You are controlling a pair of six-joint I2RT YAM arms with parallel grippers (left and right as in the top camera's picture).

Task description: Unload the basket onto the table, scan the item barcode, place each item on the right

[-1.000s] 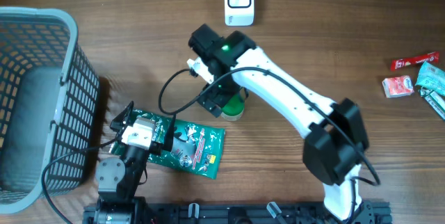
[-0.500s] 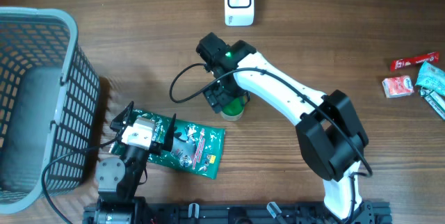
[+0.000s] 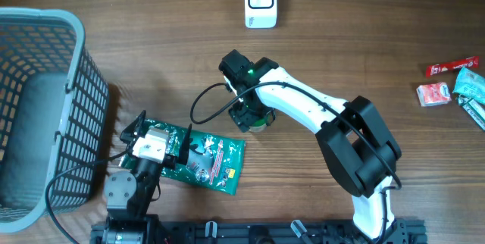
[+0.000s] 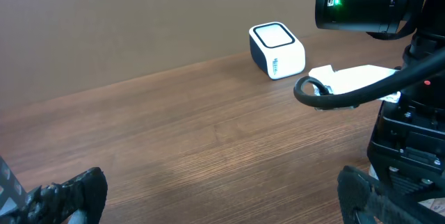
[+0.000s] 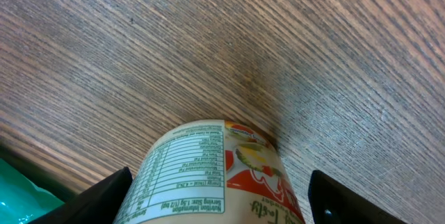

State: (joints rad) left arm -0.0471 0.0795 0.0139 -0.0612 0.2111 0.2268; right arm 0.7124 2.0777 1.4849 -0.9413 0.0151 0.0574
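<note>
Right gripper [image 5: 221, 196]: Your jaws are apart, one finger on each side of the tub [image 5: 208, 175]. Wood shows between one finger and the tub, so nothing is squeezed yet.
Tub: It sits on the table [image 5: 139, 43], right between your fingers.
Feel: I think it is small, light and stiff. Its round, smooth side may slip.
Hold: Take it around the middle, gently.
Right wrist view: It shows the small print on the label. I see no barcode there.
Overhead view: It shows only the tub's green top and a strip of its side, because the arm hides the rest.
Green packet [image 3: 216, 157]: It lies near your tool, off to one side.
Left gripper [image 4: 222, 196]: It is wide open and holds nothing.
Scanner [image 3: 260, 1]: It is far from the tub, and only the overhead and left wrist views show it.
</note>
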